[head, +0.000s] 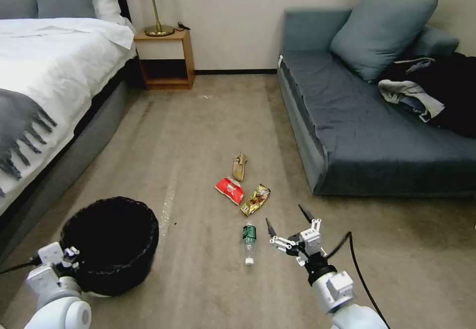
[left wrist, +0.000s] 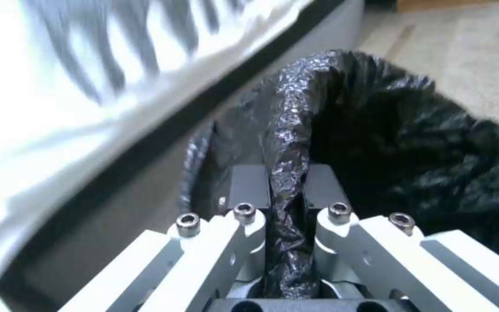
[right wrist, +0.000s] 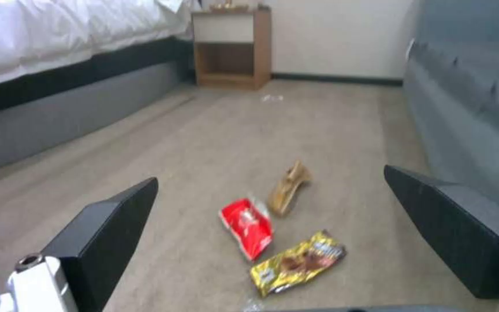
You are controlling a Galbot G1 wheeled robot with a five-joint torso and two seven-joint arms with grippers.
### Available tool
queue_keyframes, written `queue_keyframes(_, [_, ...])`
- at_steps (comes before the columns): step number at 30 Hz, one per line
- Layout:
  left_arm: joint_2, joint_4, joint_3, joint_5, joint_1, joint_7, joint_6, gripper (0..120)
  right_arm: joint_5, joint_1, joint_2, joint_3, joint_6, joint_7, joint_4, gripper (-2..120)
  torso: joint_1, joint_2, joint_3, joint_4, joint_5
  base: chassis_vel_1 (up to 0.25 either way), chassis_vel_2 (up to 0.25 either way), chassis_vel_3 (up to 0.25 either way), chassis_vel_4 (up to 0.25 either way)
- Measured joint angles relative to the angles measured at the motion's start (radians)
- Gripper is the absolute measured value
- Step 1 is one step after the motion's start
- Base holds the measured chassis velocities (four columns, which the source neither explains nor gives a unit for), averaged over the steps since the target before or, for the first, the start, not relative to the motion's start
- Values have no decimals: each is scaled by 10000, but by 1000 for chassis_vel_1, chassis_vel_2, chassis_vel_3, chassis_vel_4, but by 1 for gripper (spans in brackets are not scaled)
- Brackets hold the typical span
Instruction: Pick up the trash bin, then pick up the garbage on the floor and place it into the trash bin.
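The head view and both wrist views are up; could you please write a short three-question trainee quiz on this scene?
1. True or false: the left gripper is shut on the trash bin rim.
2. Which litter piece lies nearest the right gripper? A) clear bottle B) red wrapper C) tan wrapper
3. Fill in: the right gripper's fingers are ____.

Key: 1 true; 2 A; 3 open.

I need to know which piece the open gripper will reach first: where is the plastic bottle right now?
In the head view the plastic bottle lies on the carpet, just left of the open right gripper and nearer the robot than the gold-brown wrapper.
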Motion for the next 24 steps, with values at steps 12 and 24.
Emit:
queue_keyframes(12, [-237,-93,-6,1313,409,1117,-1341,7,1917,1565,297,-1365,-1929,503,-1393,100,0,0,0,-3,-3,0,0,0,0])
queue_keyframes(24, [-631,-235,-31,1666,567,1772,-1802,7,2390,4508,1663,-2851,-3304,1653,-5172,100,1,-1,0,-1,-1,0,0,0,0])
